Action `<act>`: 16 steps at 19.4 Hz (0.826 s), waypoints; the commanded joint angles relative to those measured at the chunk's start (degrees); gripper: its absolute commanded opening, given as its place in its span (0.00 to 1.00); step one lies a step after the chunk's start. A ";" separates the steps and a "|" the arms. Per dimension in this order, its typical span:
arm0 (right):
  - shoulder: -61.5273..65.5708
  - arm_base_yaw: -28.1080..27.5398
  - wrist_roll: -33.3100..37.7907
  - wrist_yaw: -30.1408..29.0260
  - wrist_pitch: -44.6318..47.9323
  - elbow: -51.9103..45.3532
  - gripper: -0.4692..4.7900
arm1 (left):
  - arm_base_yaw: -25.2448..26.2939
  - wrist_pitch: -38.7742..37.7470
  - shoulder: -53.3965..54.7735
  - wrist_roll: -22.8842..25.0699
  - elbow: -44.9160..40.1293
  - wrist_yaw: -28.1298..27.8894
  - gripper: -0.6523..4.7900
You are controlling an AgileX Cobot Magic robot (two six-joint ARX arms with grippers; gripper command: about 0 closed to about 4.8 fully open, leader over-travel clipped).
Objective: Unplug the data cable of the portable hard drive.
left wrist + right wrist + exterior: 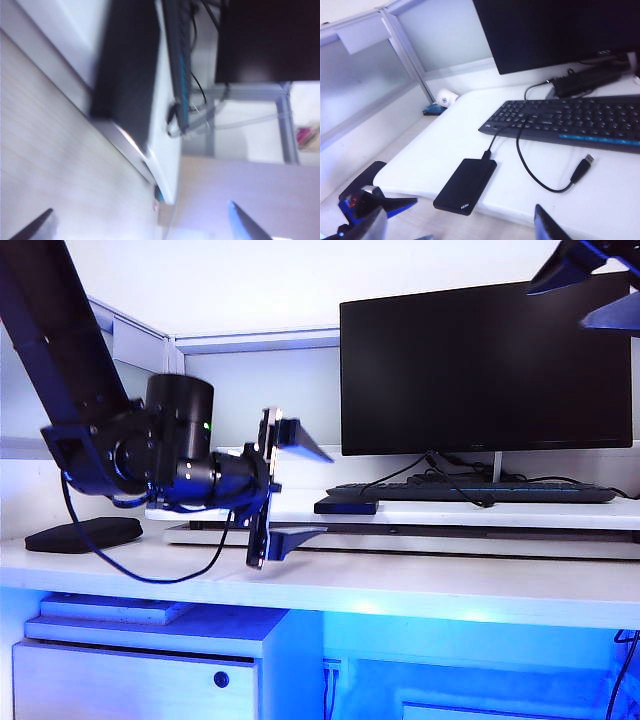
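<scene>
cable [520, 150] plugged into drive [466, 185]; unplugging not begun. left gripper [290, 485] and right gripper [455, 222] both spread, empty, short of it.

An office desk inside a partitioned cubicle.

A large black flat-screen monitor [487, 365] stands at the back of a raised white shelf board [470, 512], with a long black keyboard [570, 120] in front of it and a small flat black portable hard drive [466, 185] near the board's edge. Pale frosted partition panels in grey metal frames [405, 40] wall in the pale wood-grain desktop [400, 580]. Under the desk sits a white drawer cabinet with a round lock [140, 675]. A rounded soft black pouch [84, 534] lies on the desktop.
</scene>
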 commanded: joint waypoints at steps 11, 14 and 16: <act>4.68 0.28 -0.44 -0.31 2.78 2.10 0.81 | -0.13 -2.78 7.87 0.17 12.83 -0.37 1.00; 6.23 0.31 -0.42 -0.55 3.02 2.93 0.81 | -0.44 -4.09 8.44 0.26 14.84 -0.96 1.00; 6.43 0.31 -0.42 -0.63 2.89 2.93 0.81 | -0.48 -5.16 8.83 0.26 16.26 -1.25 1.00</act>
